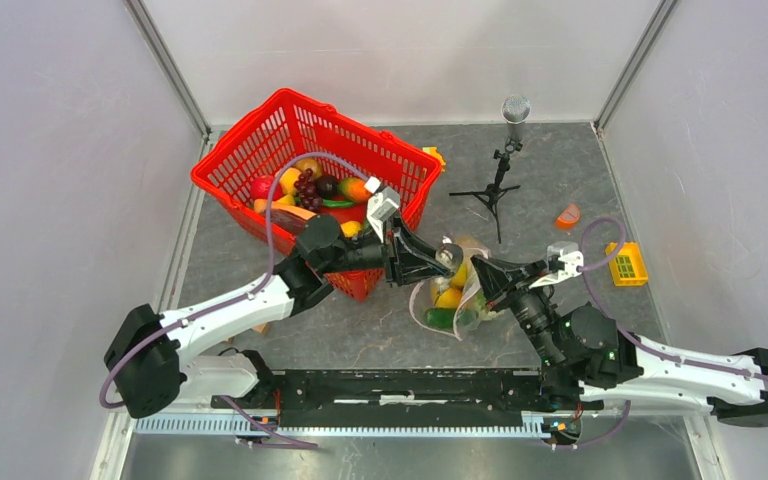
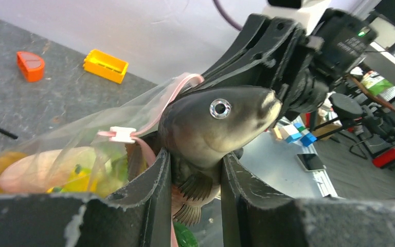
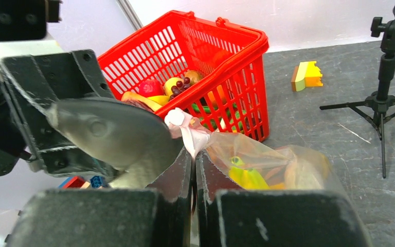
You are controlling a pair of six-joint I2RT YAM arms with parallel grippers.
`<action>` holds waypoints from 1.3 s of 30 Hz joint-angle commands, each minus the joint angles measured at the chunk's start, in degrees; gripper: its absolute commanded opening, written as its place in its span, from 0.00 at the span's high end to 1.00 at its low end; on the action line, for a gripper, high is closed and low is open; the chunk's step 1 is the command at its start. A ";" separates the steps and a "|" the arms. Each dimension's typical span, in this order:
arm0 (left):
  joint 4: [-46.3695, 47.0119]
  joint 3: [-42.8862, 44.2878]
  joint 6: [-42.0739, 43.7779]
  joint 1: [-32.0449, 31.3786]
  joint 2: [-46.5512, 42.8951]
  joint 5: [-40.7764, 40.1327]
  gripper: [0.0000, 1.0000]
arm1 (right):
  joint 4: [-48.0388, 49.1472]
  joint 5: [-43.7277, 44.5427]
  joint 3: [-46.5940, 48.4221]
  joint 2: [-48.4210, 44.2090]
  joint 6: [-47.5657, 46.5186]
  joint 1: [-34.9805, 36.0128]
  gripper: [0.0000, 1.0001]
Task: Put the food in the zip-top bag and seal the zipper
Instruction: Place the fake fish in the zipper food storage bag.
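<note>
My left gripper [image 1: 440, 262] is shut on a grey toy fish [image 2: 221, 121] with a silver eye and holds it at the mouth of the zip-top bag [image 1: 452, 300]. In the left wrist view the fingers [image 2: 159, 175] clamp the fish just behind its head. My right gripper [image 3: 194, 154] is shut on the pale pink zipper [image 3: 191, 133] and holds the bag's edge up. The bag [image 3: 272, 162] holds yellow, green and orange food. More toy food [image 1: 310, 188] lies in the red mesh basket [image 1: 400, 160].
A small black tripod with a microphone [image 1: 501, 170] stands behind the bag. An orange piece [image 1: 567, 215] and a yellow block [image 1: 627, 264] lie at the right. A yellow-orange block [image 1: 433, 155] lies by the basket. Walls enclose three sides.
</note>
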 commanded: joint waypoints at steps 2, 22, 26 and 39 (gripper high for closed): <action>-0.84 1.88 9.74 -1.99 0.10 -4.96 0.84 | 4.12 -3.69 3.88 -0.28 0.93 -0.07 0.95; -9.44 1.27 16.91 -4.64 -5.13 -11.11 0.00 | 5.83 2.34 4.06 -1.70 0.47 -0.07 0.94; -20.58 4.82 21.89 -4.60 -8.29 -15.52 0.00 | 5.19 3.02 4.54 -0.90 0.27 -0.07 0.94; -58.94 24.51 30.98 -6.05 0.23 -21.87 0.24 | 5.22 2.44 6.29 3.46 -1.06 -0.07 0.94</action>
